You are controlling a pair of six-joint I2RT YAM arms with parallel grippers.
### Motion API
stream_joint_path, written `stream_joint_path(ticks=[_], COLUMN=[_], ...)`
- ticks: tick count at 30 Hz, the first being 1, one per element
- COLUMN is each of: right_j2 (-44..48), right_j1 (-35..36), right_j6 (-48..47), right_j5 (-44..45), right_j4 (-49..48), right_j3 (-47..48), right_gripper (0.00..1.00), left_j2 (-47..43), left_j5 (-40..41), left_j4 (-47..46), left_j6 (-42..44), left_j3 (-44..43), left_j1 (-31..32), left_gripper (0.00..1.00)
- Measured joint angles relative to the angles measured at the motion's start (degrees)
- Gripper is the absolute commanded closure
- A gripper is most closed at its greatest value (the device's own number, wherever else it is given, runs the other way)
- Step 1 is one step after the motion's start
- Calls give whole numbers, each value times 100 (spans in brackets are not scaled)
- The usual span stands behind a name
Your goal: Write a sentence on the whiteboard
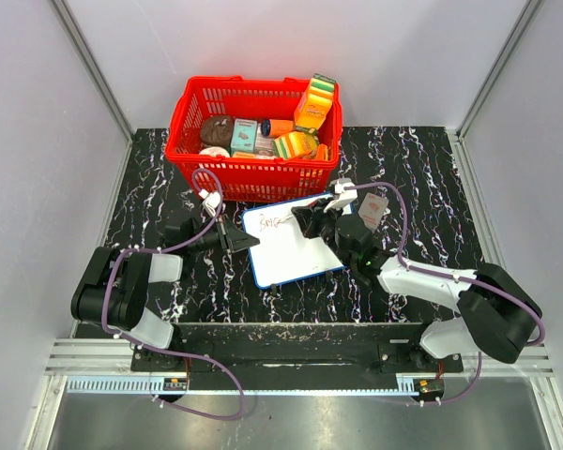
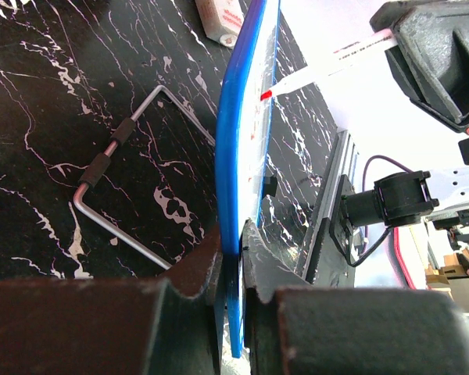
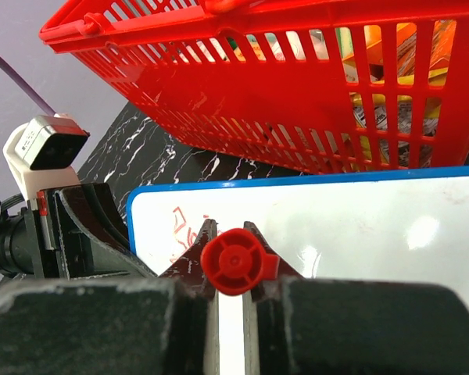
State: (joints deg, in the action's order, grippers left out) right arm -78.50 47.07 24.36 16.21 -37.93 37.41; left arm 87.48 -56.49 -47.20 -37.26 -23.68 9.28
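Plainly, the right end effector (image 3: pixel 230 233) is clenched on a red-capped marker (image 3: pixel 233 263). Its tip appears to meet the whiteboard (image 1: pixel 296 251) near the middle of the board's far edge, where the sentence (image 3: pixel 184 234) amounts to only a few red strokes, so the task looks barely begun. To write well, I judge that the tip should press lightly and evenly, travel rightward in small strokes, and lift cleanly between letters so nothing smears. The left end effector (image 2: pixel 230 241) is clamped on the board's blue frame at its left edge, and its part is to hold firm so the board neither slides nor twists under the pen. The board sits about the middle of the desk (image 1: pixel 432 187), just nearer than the red basket (image 1: pixel 253 176) at the desk's far edge. Only the left wrist view shows the board edge-on, with the marker's tip at its face and a bent metal rod (image 2: pixel 109 178) with dark sleeves behind it; whether that rod props the board I cannot tell. Only the right wrist view shows the lettering close, though it is too partial to read, while the top view gives the overall layout.
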Motion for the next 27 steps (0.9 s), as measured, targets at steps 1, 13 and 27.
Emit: stream_joint_path(ticks=[1,13,27], right_j2=[0,33,87], right_j1=[0,0,0], right_j6=[17,168,251], right_j5=[-9,-138,-358], right_j4=[-2,-24,-42], right_j3=[-13,-164,-319], right_gripper=[100,100,100], left_j2=[0,0,0], left_j5=[2,22,22], left_j4=[2,37,42], left_j6=[0,0,20], left_j3=[0,0,0], left_j1=[0,0,0], left_gripper=[100,100,100])
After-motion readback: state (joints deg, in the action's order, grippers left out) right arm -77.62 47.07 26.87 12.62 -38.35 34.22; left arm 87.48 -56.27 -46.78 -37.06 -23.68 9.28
